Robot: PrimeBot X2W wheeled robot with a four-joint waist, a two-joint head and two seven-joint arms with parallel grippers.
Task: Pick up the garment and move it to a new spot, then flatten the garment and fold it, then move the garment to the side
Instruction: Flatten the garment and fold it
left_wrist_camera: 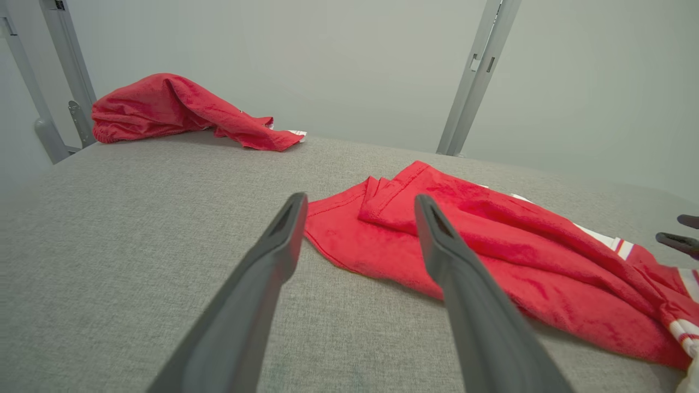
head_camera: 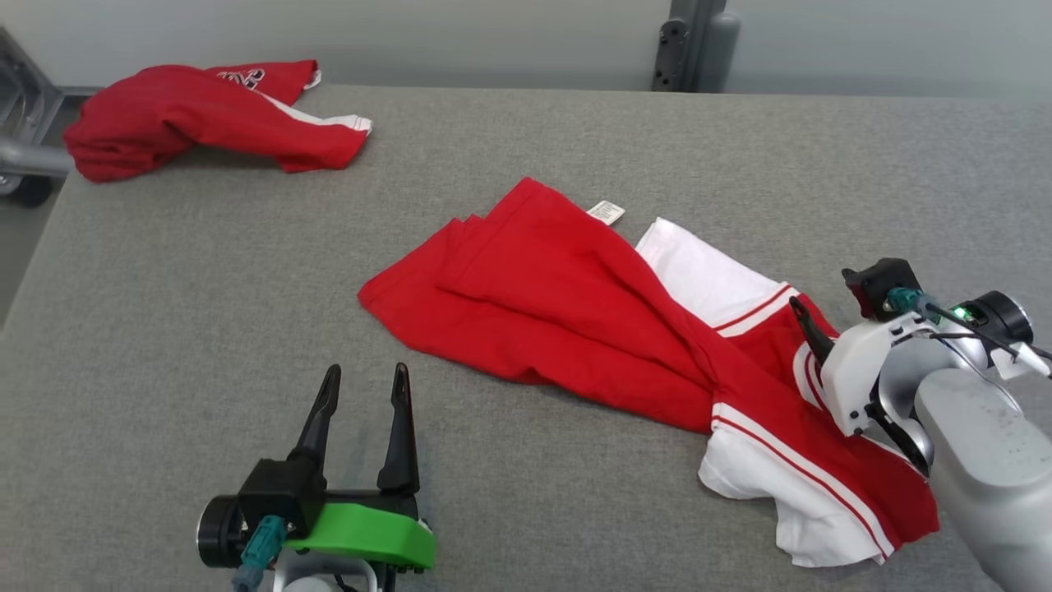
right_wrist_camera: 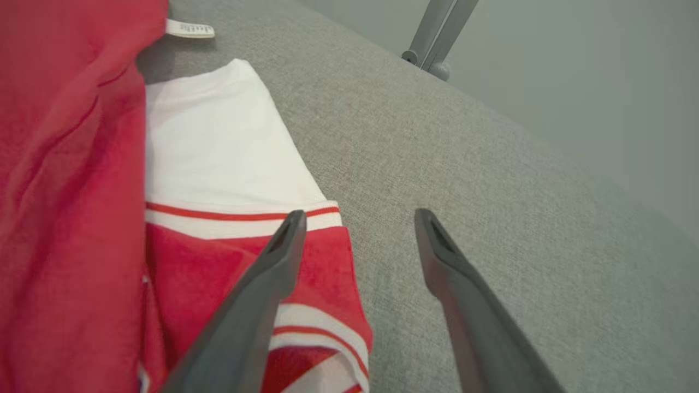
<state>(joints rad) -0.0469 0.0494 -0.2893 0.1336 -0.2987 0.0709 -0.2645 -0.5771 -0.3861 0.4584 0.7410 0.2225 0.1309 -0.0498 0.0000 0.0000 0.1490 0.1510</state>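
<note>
The garment [head_camera: 575, 304], red with white sleeves and striped trim, lies crumpled and partly folded over itself on the grey table [head_camera: 205, 288], from the middle to the front right. My left gripper [head_camera: 366, 374] stands open at the front left, a short way from the garment's left hem [left_wrist_camera: 338, 229], with nothing between its fingers. My right gripper [head_camera: 822, 304] is open over the garment's right edge. In the right wrist view one finger [right_wrist_camera: 273, 273] lies above the red and white sleeve [right_wrist_camera: 218, 164], while the other [right_wrist_camera: 453, 284] is over bare table. It holds nothing.
A second red garment [head_camera: 205, 119] lies bunched at the table's far left corner [left_wrist_camera: 175, 109]. A grey metal post [head_camera: 699, 45] rises behind the far edge, and a metal frame [head_camera: 25, 123] stands past the left edge. A pale wall backs the table.
</note>
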